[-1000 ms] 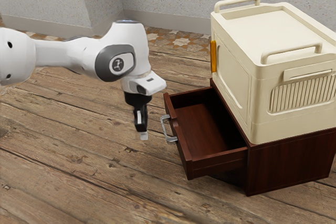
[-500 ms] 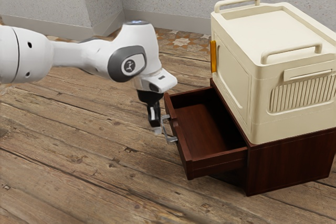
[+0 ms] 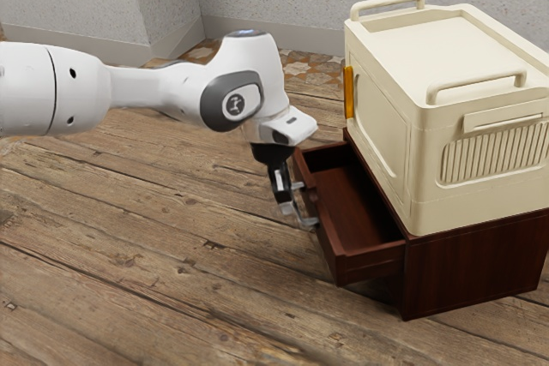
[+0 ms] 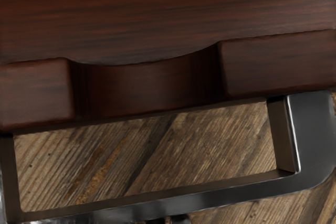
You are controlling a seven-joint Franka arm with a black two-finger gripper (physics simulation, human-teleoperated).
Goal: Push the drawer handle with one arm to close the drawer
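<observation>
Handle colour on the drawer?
The handle is dark metallic grey with bright glints, clearest in the wrist view.

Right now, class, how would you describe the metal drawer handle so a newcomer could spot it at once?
Find the cream box on the dark wooden cabinet. The cabinet's open drawer bears the handle on its front. Unlike the box's cream top handles, it is grey metal.

You have one arm [image 3: 141,90], one gripper [image 3: 287,208], one cabinet [image 3: 472,263], one drawer [image 3: 371,265], one drawer handle [image 4: 315,135], one cream case [image 3: 379,130], two top rails [image 3: 476,82] and one orange strip [image 3: 348,93]
</observation>
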